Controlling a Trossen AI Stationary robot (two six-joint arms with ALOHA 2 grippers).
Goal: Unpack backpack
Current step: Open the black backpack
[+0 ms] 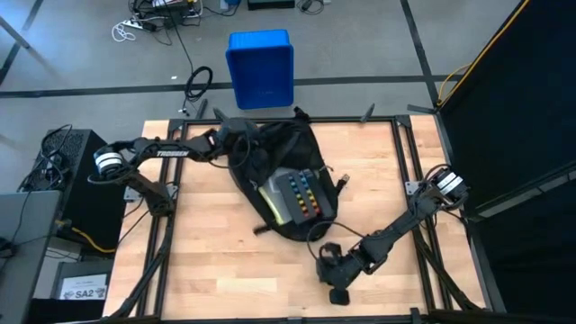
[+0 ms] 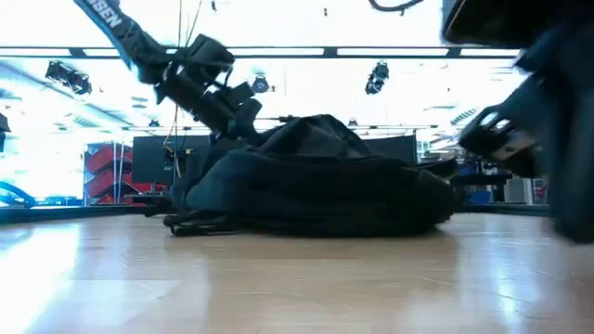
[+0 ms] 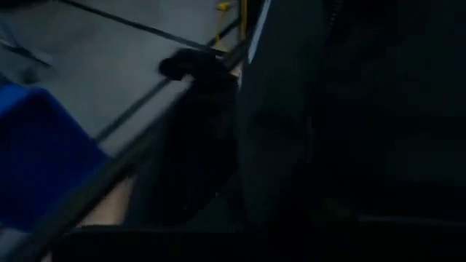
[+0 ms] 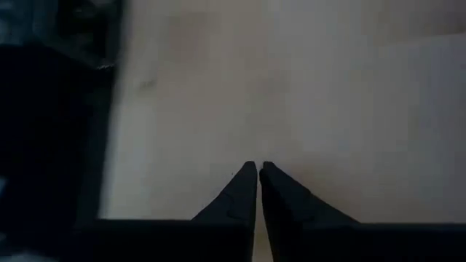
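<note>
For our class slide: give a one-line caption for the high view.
Left gripper grips the open backpack at its top; right gripper hovers shut above the table.

Overhead view evenly lit; low view backlit w/ glare; wrist views dim, blurry

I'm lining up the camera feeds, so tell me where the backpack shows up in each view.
High view: backpack lies mid-table, open, a flat item with coloured squares showing inside.
Low view: the dark mound at centre, on the table.
Left wrist view: dark fabric fills most of the frame.
Right wrist view: cannot tell; only a dark blur at one edge.
Shared landmark: blue bin, also in the left wrist view.
</note>
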